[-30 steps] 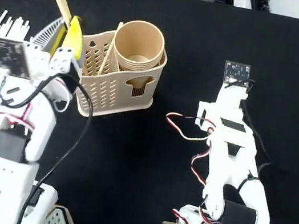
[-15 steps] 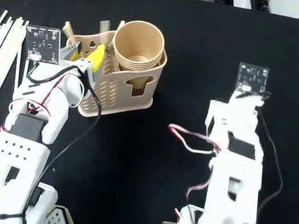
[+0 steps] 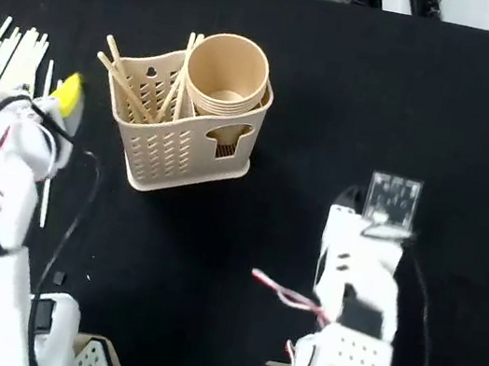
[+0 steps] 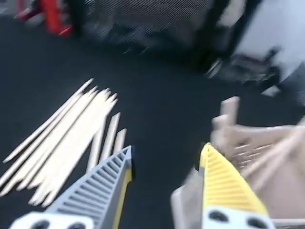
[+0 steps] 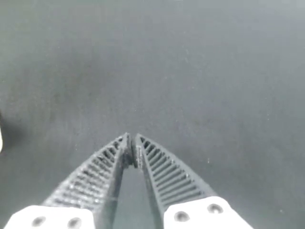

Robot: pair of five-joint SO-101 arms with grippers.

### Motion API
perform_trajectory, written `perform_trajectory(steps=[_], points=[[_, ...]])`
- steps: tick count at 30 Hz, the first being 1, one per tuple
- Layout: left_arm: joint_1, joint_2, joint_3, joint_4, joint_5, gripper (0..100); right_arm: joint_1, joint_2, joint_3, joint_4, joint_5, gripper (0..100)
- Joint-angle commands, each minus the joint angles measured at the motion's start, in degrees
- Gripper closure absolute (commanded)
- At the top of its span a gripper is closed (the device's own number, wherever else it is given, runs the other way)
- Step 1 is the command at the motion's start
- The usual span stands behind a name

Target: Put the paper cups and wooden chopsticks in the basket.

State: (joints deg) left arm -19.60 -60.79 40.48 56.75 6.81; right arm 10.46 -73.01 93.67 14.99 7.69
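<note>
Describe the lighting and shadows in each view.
High view: even light; the black table shows no clear shadows around the beige slotted plastic basket. Left wrist view: bright background patch, no glare on the loose pale wooden chopsticks. Right wrist view: flat light, one darker patch on the table at the left edge of the picture.

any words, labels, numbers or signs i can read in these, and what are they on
None can be read in any view.
basket: plain perforated wall, no print visible.
paper cups: plain, no print visible.
chopsticks: bare wood, no marks visible.
circuit board on the right arm: any markings are too small to read.
</note>
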Motion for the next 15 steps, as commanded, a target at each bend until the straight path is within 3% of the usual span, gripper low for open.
perform_trajectory(steps=[1,5,11,15], points=[[-5.93,5.45,3.3,0.09,-8.0,77,-0.35,-11.82,2.95,3.16,-0.09,98.5],[-8.4,10.81,8.4,-2.02,-14.95,77,-0.7,-20.35,3.56,14.68,0.0,98.4],[-12.09,19.78,20.26,-19.08,-18.99,77,-0.35,-29.85,3.21,39.12,0.26,98.4],[-12.44,26.81,22.55,-24.53,-20.75,77,-0.53,-33.36,2.95,58.64,0.26,98.4]])
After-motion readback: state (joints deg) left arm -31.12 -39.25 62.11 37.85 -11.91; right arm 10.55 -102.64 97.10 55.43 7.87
